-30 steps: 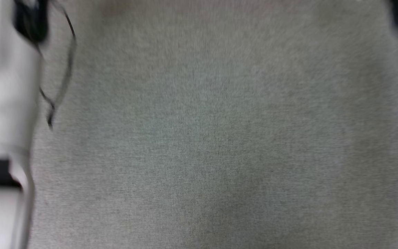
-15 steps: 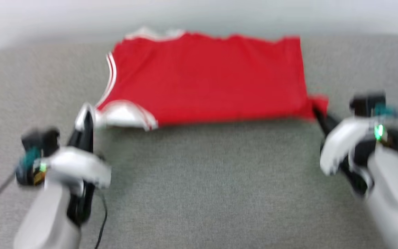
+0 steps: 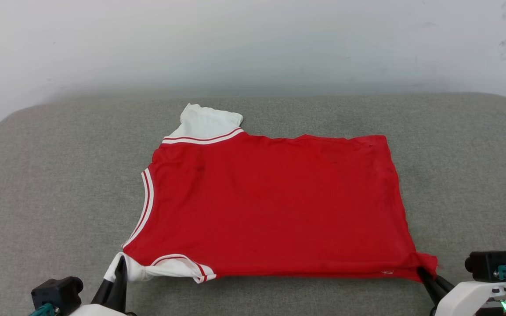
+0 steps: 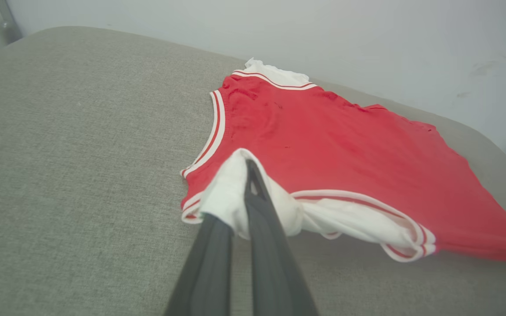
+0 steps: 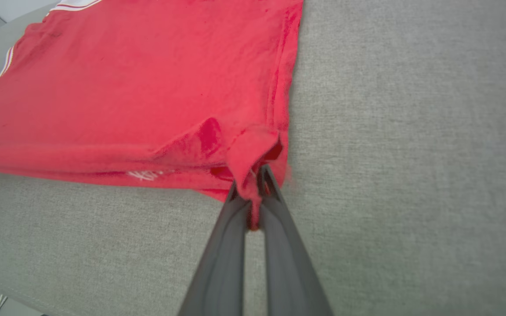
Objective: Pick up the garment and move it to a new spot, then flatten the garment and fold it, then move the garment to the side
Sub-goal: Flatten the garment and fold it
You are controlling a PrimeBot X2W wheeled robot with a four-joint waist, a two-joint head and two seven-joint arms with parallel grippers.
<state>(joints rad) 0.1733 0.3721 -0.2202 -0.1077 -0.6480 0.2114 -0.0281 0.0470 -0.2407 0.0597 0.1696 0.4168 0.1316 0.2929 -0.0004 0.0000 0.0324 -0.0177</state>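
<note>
Wrist views show the garment (image 4: 345,149) pinched: left claw (image 4: 244,184) on sleeve (image 4: 358,224), right claw (image 5: 249,180) on hem (image 5: 253,149).

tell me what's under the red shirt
The garment lies on the grey cushion, which shows all around it. At its near edge a lower layer with white lettering peeks out. Anything else beneath is covered by the fabric.

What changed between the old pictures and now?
The camera and both hands moved: the head tipped up from bare cushion to the shirt, and the blur cleared. The shirt itself was drawn nearer. Same as half a second ago: the left hand stays shut on the near white sleeve, and the right hand on the near red corner.
</note>
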